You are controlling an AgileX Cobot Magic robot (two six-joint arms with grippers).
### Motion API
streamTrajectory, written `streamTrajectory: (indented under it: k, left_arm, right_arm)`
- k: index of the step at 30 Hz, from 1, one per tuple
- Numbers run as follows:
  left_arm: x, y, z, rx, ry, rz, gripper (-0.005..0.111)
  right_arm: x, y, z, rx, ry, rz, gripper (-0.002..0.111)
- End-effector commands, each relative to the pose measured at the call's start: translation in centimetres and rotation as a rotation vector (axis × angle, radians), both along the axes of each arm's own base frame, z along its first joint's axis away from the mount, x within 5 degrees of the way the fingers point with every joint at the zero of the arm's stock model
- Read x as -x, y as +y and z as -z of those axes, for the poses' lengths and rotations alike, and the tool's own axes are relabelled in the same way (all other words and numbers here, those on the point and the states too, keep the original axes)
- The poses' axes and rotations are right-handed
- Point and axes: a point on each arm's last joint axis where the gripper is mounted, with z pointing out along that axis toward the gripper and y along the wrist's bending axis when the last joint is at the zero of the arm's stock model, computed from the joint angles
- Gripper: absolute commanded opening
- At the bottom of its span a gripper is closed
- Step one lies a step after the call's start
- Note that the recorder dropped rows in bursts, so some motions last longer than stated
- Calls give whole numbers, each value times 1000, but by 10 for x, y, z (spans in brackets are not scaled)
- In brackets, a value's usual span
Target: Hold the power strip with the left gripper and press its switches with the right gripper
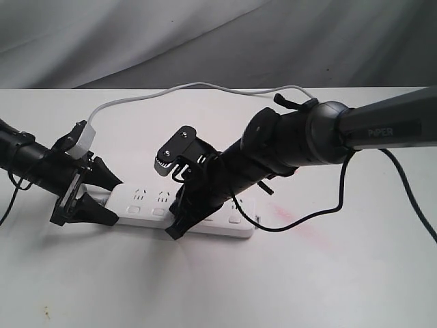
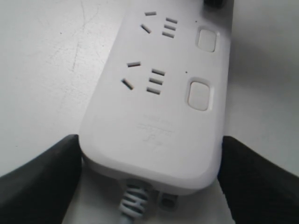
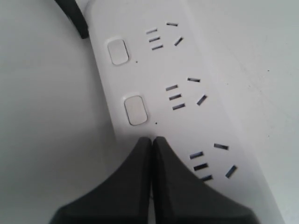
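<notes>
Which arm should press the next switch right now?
Right. The right gripper, shut to a point, is aimed at the power strip just beside a switch; the left gripper holds its corded end.

A white table (image 1: 341, 287) fills the lower part of the exterior view, matte and evenly lit; behind its far edge hangs a grey cloth backdrop (image 1: 205, 41), loosely draped in soft diagonal folds; a faint pink smear (image 1: 292, 222) marks the tabletop right of centre; a few tiny dark specks (image 1: 46, 313) sit near the front left corner; close up, the left wrist view shows thin scratches (image 2: 77, 51) in the surface.
</notes>
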Motion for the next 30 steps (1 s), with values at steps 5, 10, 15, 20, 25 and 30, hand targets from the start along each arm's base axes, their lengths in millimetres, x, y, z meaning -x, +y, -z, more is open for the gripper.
streamTrajectory:
  k: [5,10,15,20,25,30]
  left_arm:
    - [10,3,20,-91,54,54,63]
    - [10,3,20,-91,54,54,63]
    - [10,3,20,-91,54,54,63]
    - [10,3,20,-91,54,54,63]
    - [10,3,20,-91,54,54,63]
    - [10,3,20,-91,54,54,63]
  right_arm:
    - [5,-9,24,94,45,-45,0]
    - [5,-15,28,175,53,-42,0]
    - [6,-20,39,233,77,-30,0]
    - [6,-18,40,211,84,-10,0]
    - [5,-15,41,180,83,-1,0]
    - [6,-14,49,187,102,-2,0]
